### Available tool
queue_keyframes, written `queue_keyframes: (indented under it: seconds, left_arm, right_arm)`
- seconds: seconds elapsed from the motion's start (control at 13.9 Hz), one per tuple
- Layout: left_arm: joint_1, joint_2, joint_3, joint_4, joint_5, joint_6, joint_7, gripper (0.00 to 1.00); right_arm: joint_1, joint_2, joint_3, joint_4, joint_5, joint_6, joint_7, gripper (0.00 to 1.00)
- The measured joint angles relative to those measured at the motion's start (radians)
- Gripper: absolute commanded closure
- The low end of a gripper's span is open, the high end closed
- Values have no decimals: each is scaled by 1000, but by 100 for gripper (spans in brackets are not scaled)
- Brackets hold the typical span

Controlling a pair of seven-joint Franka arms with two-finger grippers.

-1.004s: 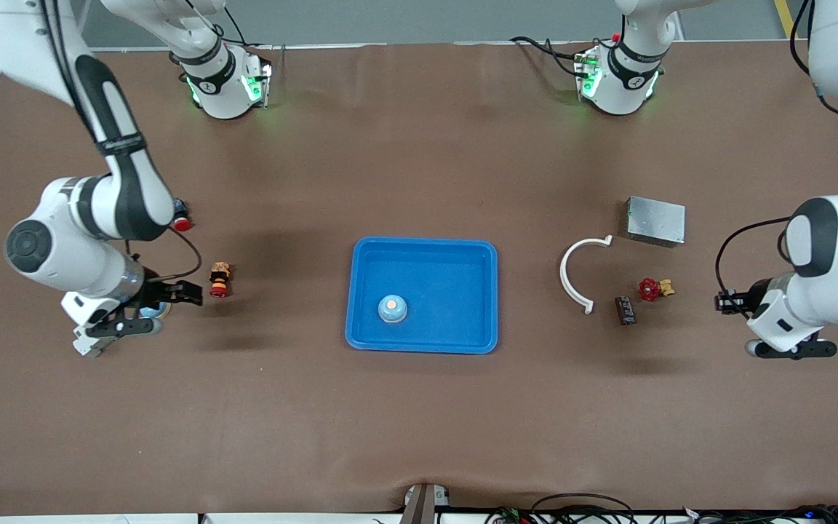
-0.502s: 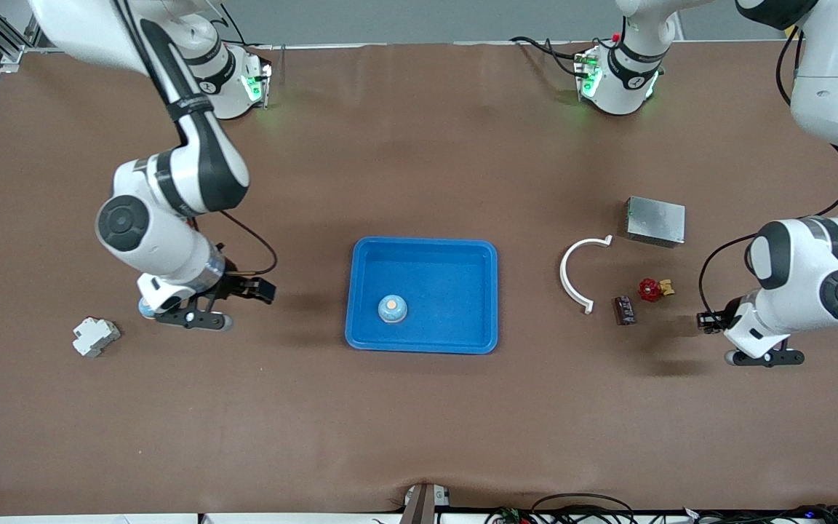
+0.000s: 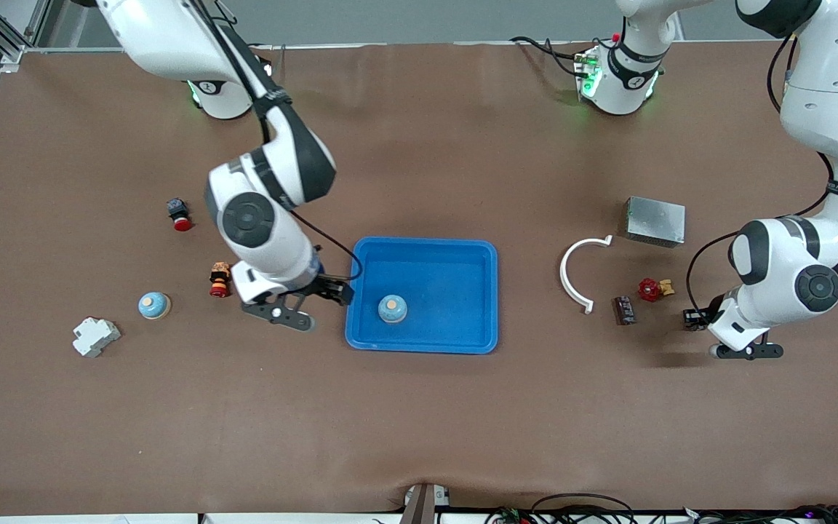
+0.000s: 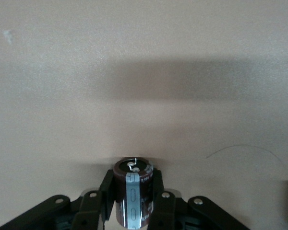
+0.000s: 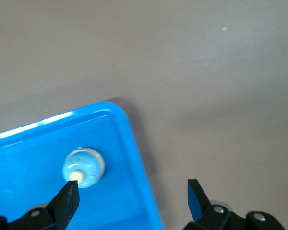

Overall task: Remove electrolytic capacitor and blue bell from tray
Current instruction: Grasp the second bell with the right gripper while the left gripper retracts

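Half the job looks done. One capacitor [image 4: 129, 201] is out of the tray [image 3: 463, 255], clenched in the left gripper [image 4: 133, 181] jaws over the table [image 3: 419, 422], well off toward the left arm's end. One blue bell [image 3: 393, 308] is still in the tray. The right gripper [image 5: 132, 188] hovers at the tray's rim with its jaws spread wide and nothing in them.

Counted: one tray; two blue bells, the second bell [image 3: 153, 305] on the table toward the right arm's end; two capacitors, the second capacitor [image 3: 624, 309] lying on the table.
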Motion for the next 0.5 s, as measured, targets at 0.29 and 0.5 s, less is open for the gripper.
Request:
queue_keyframes:
  seconds: [0.29, 0.5]
  left_arm:
    - [0, 1, 0, -1, 0, 0, 0, 0]
    - [0, -7, 0, 6, 0, -14, 0, 0]
  right_arm:
    - [55, 131, -3, 129, -8, -3, 120, 0]
    - [83, 192, -5, 161, -20, 35, 181, 0]
